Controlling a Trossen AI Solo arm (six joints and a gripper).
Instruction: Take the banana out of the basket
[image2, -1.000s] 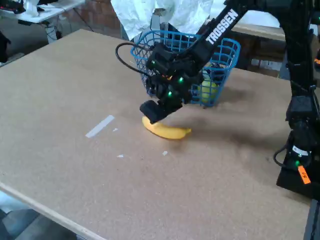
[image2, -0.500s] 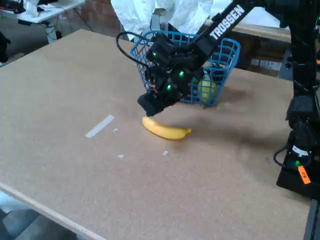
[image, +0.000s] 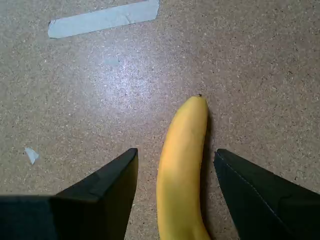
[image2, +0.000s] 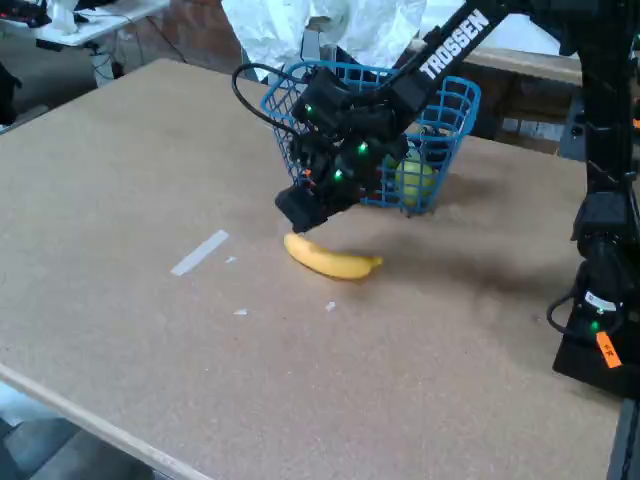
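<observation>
The yellow banana (image2: 332, 261) lies flat on the brown table, outside and in front of the blue wire basket (image2: 448, 104). My gripper (image2: 305, 208) hangs open a little above the banana's left end, touching nothing. In the wrist view the banana (image: 181, 170) runs up between the two black fingers (image: 111, 186), with gaps on both sides, and my gripper (image: 176, 162) is open. A round yellow-green fruit (image2: 417, 181) shows through the basket's front wall.
A strip of grey tape (image2: 199, 252) lies on the table to the left of the banana; in the wrist view the tape (image: 104, 19) is at the top. The arm's base (image2: 600, 330) stands at the right edge. Clutter sits behind the table.
One second ago my gripper was down at the banana's left end. It has since risen clear, leaving the banana lying still on the table. Nothing moved in the last half second.
</observation>
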